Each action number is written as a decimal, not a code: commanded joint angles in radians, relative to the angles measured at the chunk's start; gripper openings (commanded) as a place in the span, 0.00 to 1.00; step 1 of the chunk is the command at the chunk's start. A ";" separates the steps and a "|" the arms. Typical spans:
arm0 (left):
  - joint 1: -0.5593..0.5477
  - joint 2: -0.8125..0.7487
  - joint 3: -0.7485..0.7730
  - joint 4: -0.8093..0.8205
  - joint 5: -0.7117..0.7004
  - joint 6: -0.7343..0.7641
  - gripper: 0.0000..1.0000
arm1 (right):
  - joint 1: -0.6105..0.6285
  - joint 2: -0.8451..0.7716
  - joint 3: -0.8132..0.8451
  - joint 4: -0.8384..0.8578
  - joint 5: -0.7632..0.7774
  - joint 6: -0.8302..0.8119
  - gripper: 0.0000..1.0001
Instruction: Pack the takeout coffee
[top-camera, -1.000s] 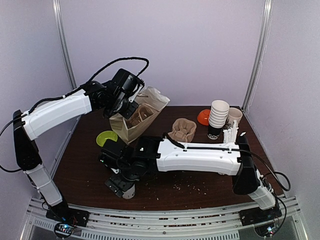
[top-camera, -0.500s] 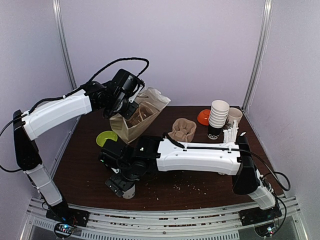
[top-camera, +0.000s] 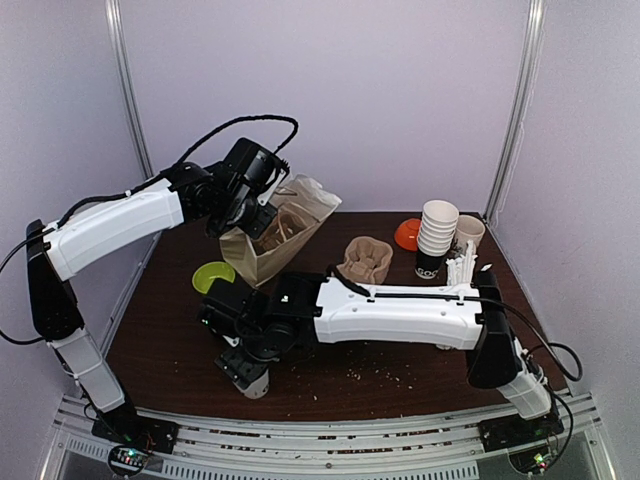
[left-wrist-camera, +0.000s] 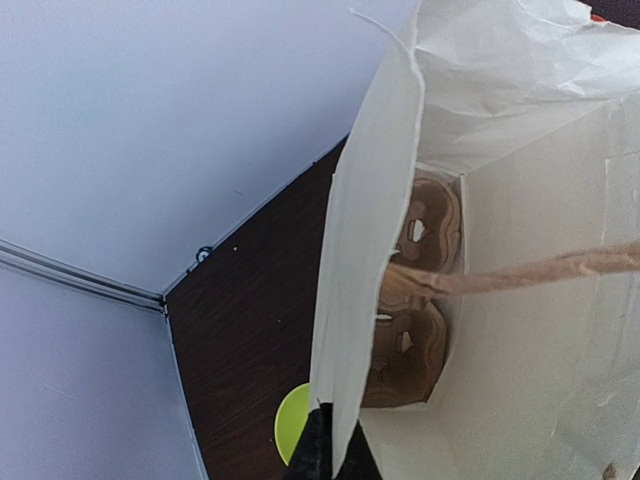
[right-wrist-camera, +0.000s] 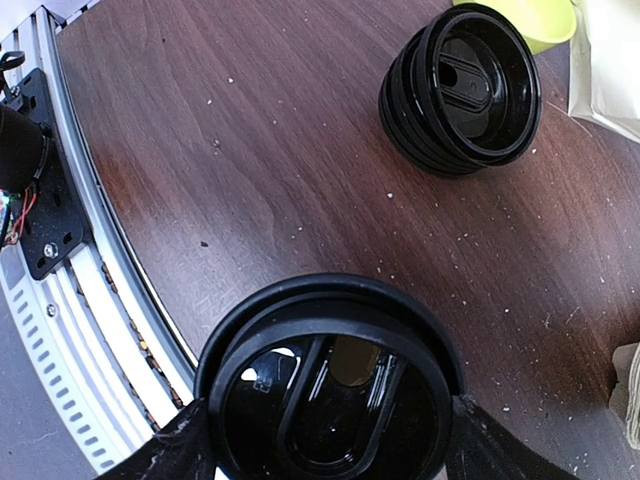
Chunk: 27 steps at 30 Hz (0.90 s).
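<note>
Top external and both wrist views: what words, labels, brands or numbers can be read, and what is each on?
Nothing can be read for certain.
On the cup stack: pale lettering on the black band at its base, too small and blurred to read.
On the coffee cup's lid and the stacked lids: moulded shapes only, no legible text.
On the paper bag: no print visible.

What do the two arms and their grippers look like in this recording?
Both match: the left arm and right arm have white shells between black joints. A black cable loops above the left one; another runs along the right. The left gripper and right gripper are black.
</note>
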 joint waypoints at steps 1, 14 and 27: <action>0.004 0.002 -0.012 0.005 0.004 -0.019 0.00 | -0.005 -0.081 -0.067 0.018 0.020 0.014 0.74; 0.003 -0.003 -0.008 0.005 0.000 -0.037 0.00 | -0.005 -0.326 -0.399 0.200 0.059 0.080 0.64; 0.003 -0.001 0.012 0.001 -0.016 -0.046 0.00 | -0.004 -0.794 -0.846 0.382 0.119 0.171 0.58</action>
